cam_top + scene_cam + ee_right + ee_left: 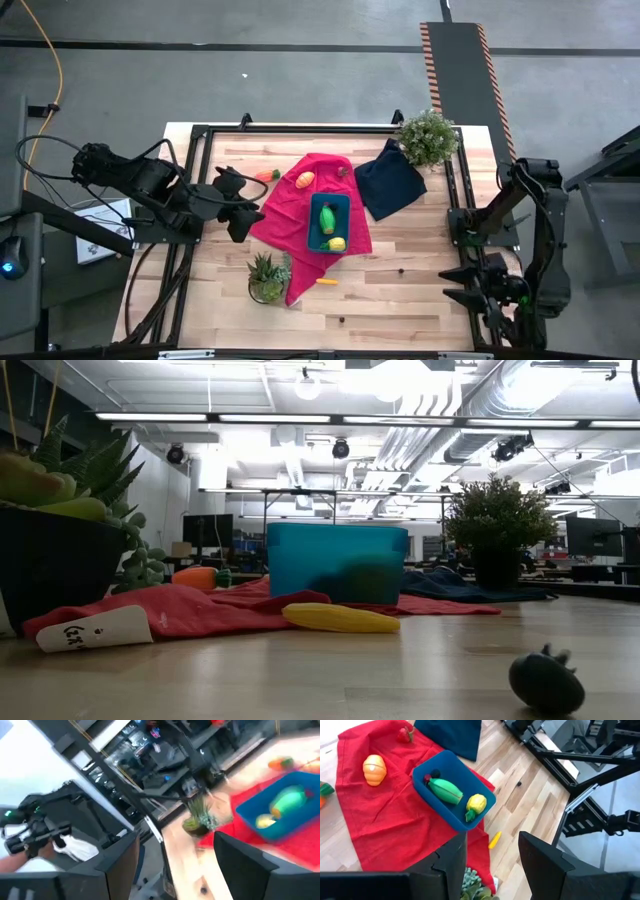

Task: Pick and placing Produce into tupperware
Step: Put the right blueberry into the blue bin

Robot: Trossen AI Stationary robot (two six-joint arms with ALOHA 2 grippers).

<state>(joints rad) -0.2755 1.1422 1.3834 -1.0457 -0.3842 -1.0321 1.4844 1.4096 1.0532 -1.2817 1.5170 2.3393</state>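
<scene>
the teal tupperware [329,222] sat on the red cloth [290,215] near the middle of the table [400,290], and it already held at least three pieces of produce: a green one [446,790] and a yellow one [476,804], lying side by side, and a small dark one at the green one's end. by my reckoning the job was partly done, since at least four pieces lay outside the tub: an orange piece [305,180] on the cloth, an orange carrot-like piece [267,176] on the bare wood just off the cloth's edge, a small reddish piece [343,171] near the cloth's far corner, and a small yellow piece [327,282] on the wood near the succulent pot [267,278]. the left gripper [236,203] hung beside the cloth's left edge, fingers spread and empty; the right gripper [462,285] was moving well apart at the table's right side, its fingers also parted with nothing between them. from the low view the tub's wall hid most of its contents, only a dim green shape showing through. the right wrist view was smeared, so the pieces there read only as colours. a dark lump [545,680] on the wood in the low view was too shadowed to name. a navy cloth [390,180] and a leafy plant [427,138] stood beyond.
</scene>
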